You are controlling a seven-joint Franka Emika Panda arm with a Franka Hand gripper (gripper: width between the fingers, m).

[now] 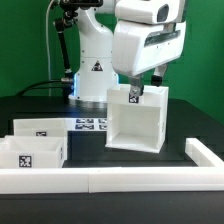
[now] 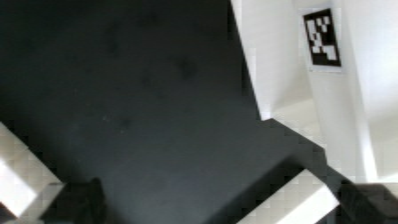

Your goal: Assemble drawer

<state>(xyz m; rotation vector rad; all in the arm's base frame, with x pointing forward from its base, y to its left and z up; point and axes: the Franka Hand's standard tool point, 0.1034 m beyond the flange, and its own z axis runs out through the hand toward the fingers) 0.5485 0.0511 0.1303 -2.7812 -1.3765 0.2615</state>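
Hand: the hand (image 2: 196,205) looks released. Its fingers (image 2: 71,200) are spread with nothing gripped between them, so it isn't carrying anything.
Casing: the casing (image 1: 138,118) is right under the hand, upright on the tabletop with its open side facing the exterior camera. The hand hangs at its top edge, next to the tag (image 2: 320,40) on the wall. Honestly can't tell from either view whether a finger is touching that wall or is just beside it.
Marker board: the marker board (image 1: 90,123) lies flat a bit beyond the casing from the hand, toward the exterior view's left.
Trays: the back tray (image 1: 45,128) and the front tray (image 1: 30,153) are well apart from the hand, further off on that same side. They sit just beside each other, both empty and open-top.
Border wall: the border wall (image 1: 110,180) is farthest out, running along the front of the tabletop.
Progress: early days, I'd say. The casing is standing but nothing's in it, and both trays are outside.
Left to do: each tray has to be grabbed and slid into the casing.
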